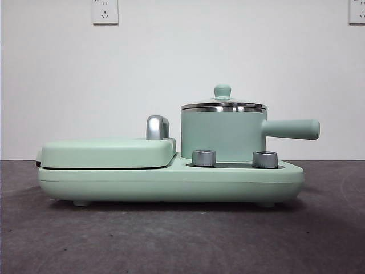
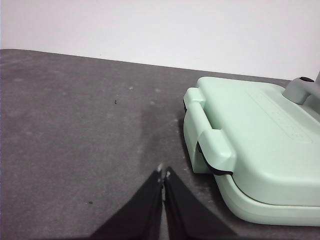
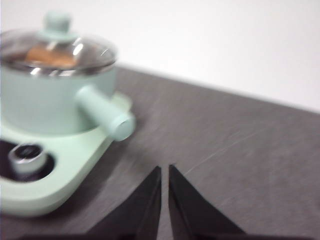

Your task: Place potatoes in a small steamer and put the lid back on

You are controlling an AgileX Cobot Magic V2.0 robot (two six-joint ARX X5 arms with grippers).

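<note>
the right gripper (image 3: 164, 170), jaws pressed together and empty, hangs low over the dark table (image 3: 240, 150) just right of the appliance, nearer the task's things than the left gripper (image 2: 163, 173), likewise closed beside the flat mint-green griddle cover (image 2: 250, 125) at the left end. the mint-green cylindrical steamer pot (image 1: 222, 137) sits on the base's right half, its long handle (image 3: 105, 114) pointing right. the clear glass lid with mint-green knob (image 1: 223, 101) rests on the pot; an orange-brown potato (image 3: 50, 56) shows through it, so the task looks complete.
</note>
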